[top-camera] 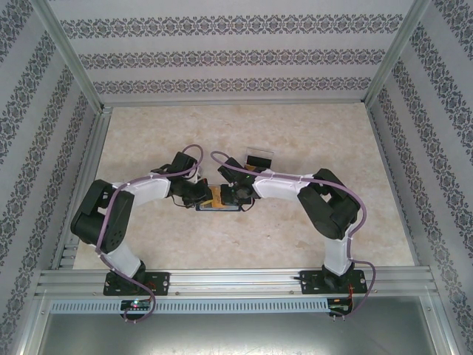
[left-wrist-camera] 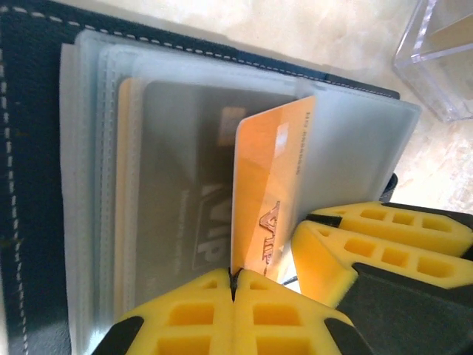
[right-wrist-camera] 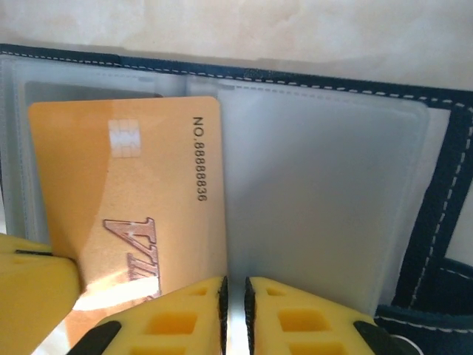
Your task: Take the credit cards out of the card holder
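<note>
Enclosure: three walls (top-camera: 236, 55) papered in grey floral bands, framed in aluminium posts, with a rail (top-camera: 236, 281) across the near edge.

Desk (top-camera: 332, 133): one, beige and marbled.

Arms: two. The left arm (top-camera: 111, 214) and the right arm (top-camera: 325, 203) are bolted to the near rail and bend inward, so the two wrists meet at the middle of the desk.

Clear box (top-camera: 259, 157): one, standing on the desk just behind the meeting point and apart from the arms.

Card holder (left-wrist-camera: 29, 185): one, dark navy with pale stitching. It lies open and flat on the desk at mid-desk, directly under both wrists. Its stacked clear sleeves (right-wrist-camera: 318, 200) are exposed.

Credit cards: three counted.
- The orange card (right-wrist-camera: 126, 192) is printed with a number and a chip. It is drawn partly out of the sleeves and tilted up off the holder.
- The grey card (left-wrist-camera: 177, 185) lies flat inside a sleeve.
- The tan card (left-wrist-camera: 124, 192) shows as an edge only, deeper in the stack.

End effectors: two, with yellow fingers.
- The left end effector (left-wrist-camera: 233, 296) has its fingers pressed together, clamped on the near edge of the orange card.
- The right end effector (right-wrist-camera: 235, 310) sits just beside it at the near edge of a sleeve, its fingers a narrow slit apart.
</note>
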